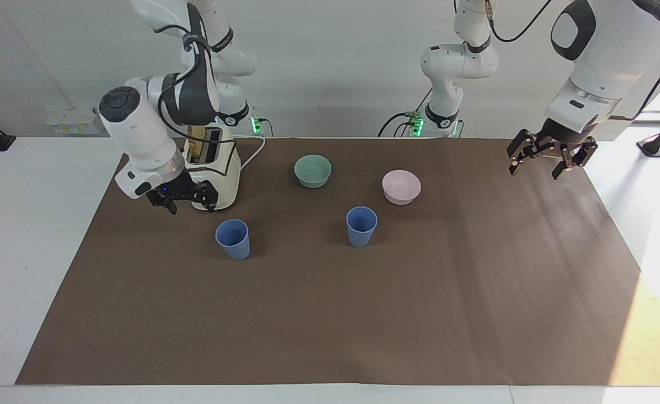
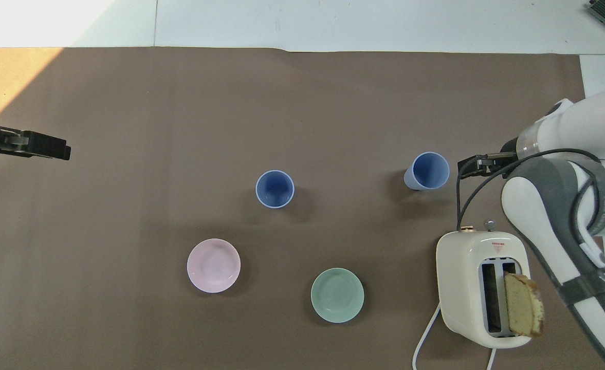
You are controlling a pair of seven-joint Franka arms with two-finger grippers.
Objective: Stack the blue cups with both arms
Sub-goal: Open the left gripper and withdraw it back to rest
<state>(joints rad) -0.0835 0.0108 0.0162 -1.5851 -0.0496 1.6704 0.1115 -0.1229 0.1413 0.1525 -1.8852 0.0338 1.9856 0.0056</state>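
On the brown mat (image 1: 330,314) that covers the table, the two blue cups stand upright and well apart, mouths up, neither inside the other. One blue cup (image 1: 361,225) (image 2: 275,188) is about midway along the table, and the pink bowl (image 1: 401,186) (image 2: 214,265) lies nearer to the robots than it and a little toward the left arm's end. The other blue cup (image 1: 233,238) (image 2: 426,171) stands toward the right arm's end, farther from the robots than the cream toaster (image 1: 213,168) (image 2: 482,288), which has a slice of bread (image 2: 523,304) standing in one of its slots. Between the toaster and the pink bowl, close to the robots' edge of the mat, sits the mint-green bowl (image 1: 313,170) (image 2: 337,295). The right gripper (image 1: 184,197) (image 2: 479,164) hangs low in front of the toaster, just beside the cup at that end and not touching it; its fingers are spread apart and hold nothing. The left gripper (image 1: 548,159) (image 2: 42,150) is raised over the mat's edge at the left arm's end, well apart from both cups and from the bowls, with its fingers likewise spread wide and nothing between them.
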